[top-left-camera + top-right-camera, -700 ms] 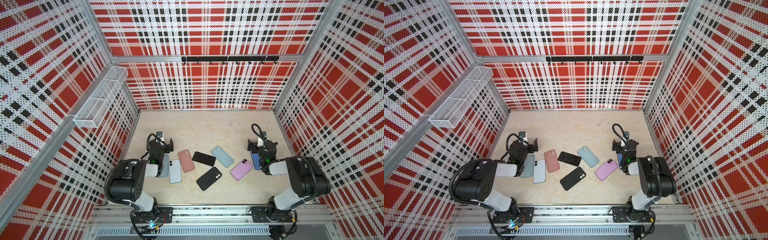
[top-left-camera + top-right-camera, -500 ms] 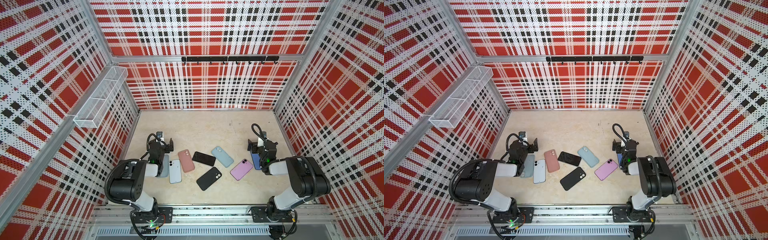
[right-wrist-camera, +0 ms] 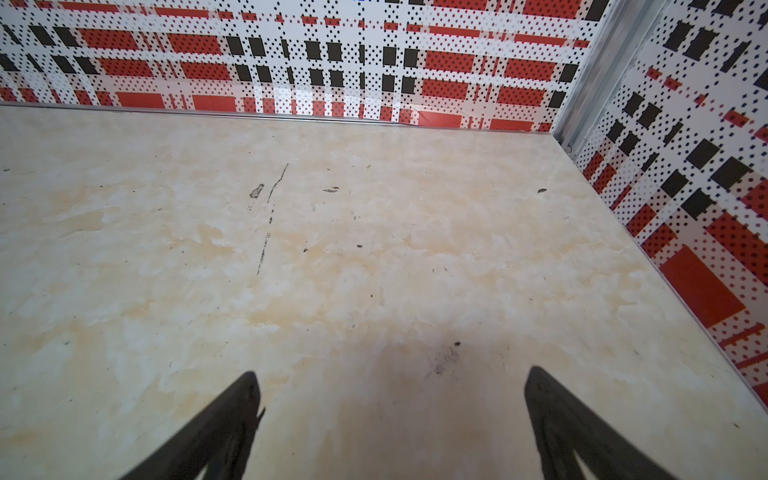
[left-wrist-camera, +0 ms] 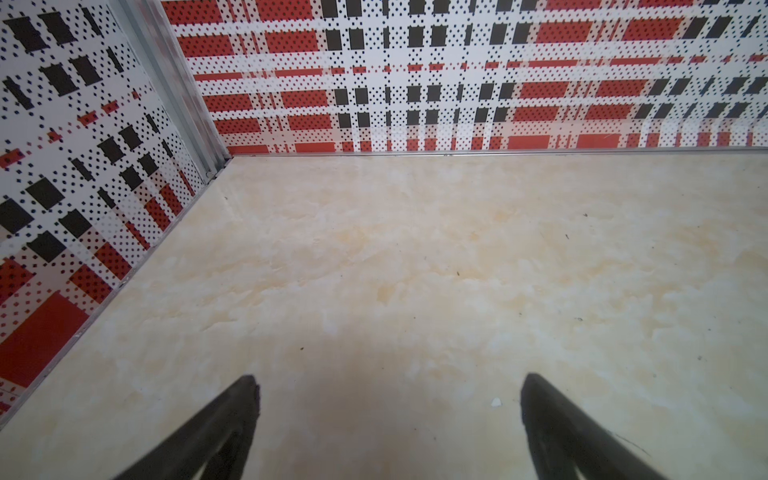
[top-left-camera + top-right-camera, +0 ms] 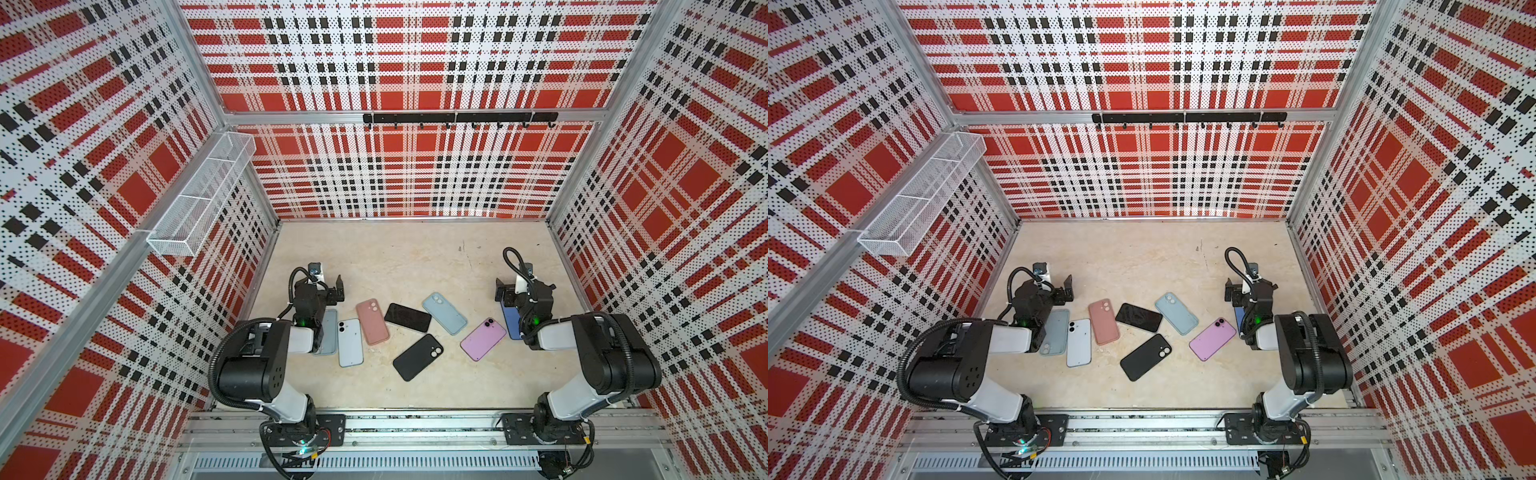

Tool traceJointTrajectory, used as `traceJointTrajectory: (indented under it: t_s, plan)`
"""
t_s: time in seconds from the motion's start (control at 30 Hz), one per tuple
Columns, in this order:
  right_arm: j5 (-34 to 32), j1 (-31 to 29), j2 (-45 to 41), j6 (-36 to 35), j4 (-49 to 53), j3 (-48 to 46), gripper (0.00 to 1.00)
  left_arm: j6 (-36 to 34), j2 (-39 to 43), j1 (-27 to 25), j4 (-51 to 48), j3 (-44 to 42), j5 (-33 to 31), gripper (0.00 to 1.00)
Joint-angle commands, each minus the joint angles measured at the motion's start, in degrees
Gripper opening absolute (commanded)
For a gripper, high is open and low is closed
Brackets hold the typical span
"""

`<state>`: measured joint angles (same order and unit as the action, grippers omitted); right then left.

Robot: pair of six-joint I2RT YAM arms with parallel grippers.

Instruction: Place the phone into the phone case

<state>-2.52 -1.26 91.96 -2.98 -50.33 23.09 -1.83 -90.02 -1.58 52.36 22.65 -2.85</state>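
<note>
Nothing is done yet: the left end effector [image 4: 388, 388] and right end effector [image 3: 390, 382] both hang spread wide and empty above bare worktop [image 5: 395, 257]. The black phone [image 5: 407, 318], pink case [image 5: 372, 322] and purple phone [image 5: 483, 338] lie loose between the arms, apparently unfitted. Compared with the earlier frames, nothing has moved.

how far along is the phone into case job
Done: nothing visibly; the black phone, the pink piece and the rest lie loose on the table. In hand: nothing; the left end effector and right end effector are open and empty. Left: pick, align, insert.
</note>
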Motion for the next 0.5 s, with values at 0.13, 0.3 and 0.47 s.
traceJointTrajectory:
  t_s: [0.13, 0.3, 0.47]
  plan:
    - [-2.02, 0.11, -4.43, 0.92, -1.43, -0.8, 1.0, 1.05, 2.58, -0.87, 0.29, -0.07, -4.58, 0.99]
    - [-1.4, 0.04, -23.49, 5.78, 25.65, 7.71, 1.0, 5.26, 21.31, -3.73, -26.58, 8.09, -21.2, 0.99]
    - [-3.66, 0.51, -36.05, 31.59, 44.9, 16.23, 1.0, 15.18, 36.51, 1.64, -49.01, 21.71, -10.8, 0.99]
